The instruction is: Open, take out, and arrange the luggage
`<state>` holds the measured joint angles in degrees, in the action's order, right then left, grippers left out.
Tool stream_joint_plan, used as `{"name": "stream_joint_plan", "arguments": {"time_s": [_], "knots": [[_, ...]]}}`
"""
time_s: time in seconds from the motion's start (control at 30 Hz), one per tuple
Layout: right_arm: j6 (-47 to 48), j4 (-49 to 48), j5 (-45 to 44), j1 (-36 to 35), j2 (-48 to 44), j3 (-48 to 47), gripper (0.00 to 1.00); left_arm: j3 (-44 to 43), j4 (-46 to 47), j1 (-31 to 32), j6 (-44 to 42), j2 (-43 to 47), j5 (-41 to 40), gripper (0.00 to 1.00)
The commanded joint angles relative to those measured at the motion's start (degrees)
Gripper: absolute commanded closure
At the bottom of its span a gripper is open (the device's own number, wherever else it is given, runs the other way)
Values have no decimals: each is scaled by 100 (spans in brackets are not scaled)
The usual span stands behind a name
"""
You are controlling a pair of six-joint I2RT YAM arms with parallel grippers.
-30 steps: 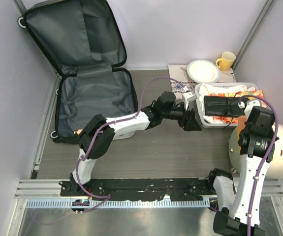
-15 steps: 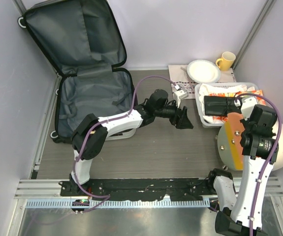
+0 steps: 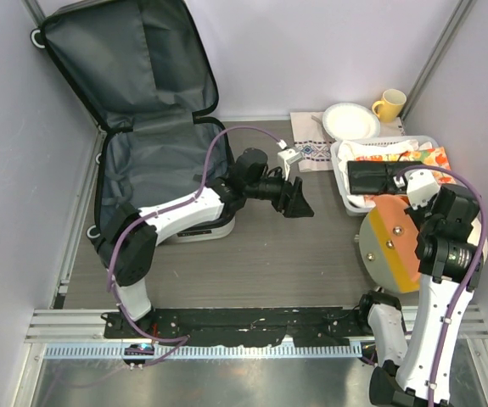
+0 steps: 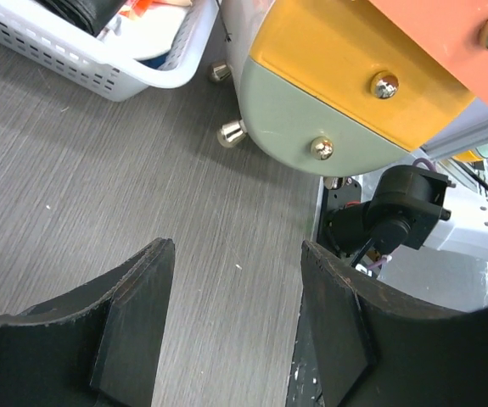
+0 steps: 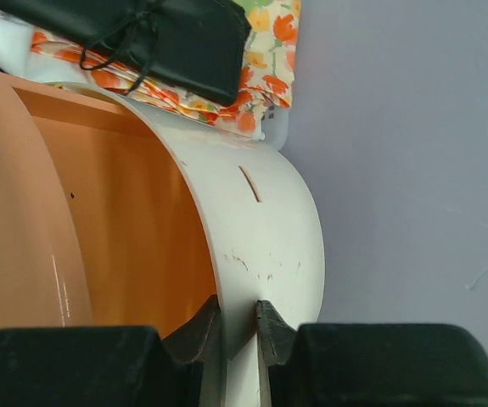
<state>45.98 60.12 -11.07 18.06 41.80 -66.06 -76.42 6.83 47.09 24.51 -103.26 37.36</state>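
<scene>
Luggage: open white-to-black hard-shell suitcase with dark grey lining [image 3: 154, 165], far left on the grey wood-grain surface [image 3: 252, 263], lid raised.
Left hand [image 3: 297, 208]: spread, empty, just right of the suitcase, fingertips turned away from it.
Right hand [image 5: 237, 318]: pinching the white rim of a round orange-yellow-green case [image 3: 392, 250], well apart from the suitcase.

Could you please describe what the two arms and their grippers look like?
The left arm and right arm have white link shells joined by rounded black joint housings, and a purple cable loops along each. The left gripper has two broad, matt black fingers with scuffed edges; the right gripper has black fingers too.
</scene>
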Motion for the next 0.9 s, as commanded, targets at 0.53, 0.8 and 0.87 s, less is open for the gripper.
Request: {"name": "stream_joint_plan", "arguments": {"time_s": [0.53, 0.8, 0.87], "knots": [[1027, 2372, 3418, -84, 284, -1171, 24, 250, -112, -60, -96, 430, -27, 35], [503, 2392, 4499, -84, 407, -2191, 24, 356, -191, -60, -113, 596, -54, 34], [-1024, 1561, 4072, -84, 652, -2305, 24, 356, -261, -51, -122, 614, -54, 34]]}}
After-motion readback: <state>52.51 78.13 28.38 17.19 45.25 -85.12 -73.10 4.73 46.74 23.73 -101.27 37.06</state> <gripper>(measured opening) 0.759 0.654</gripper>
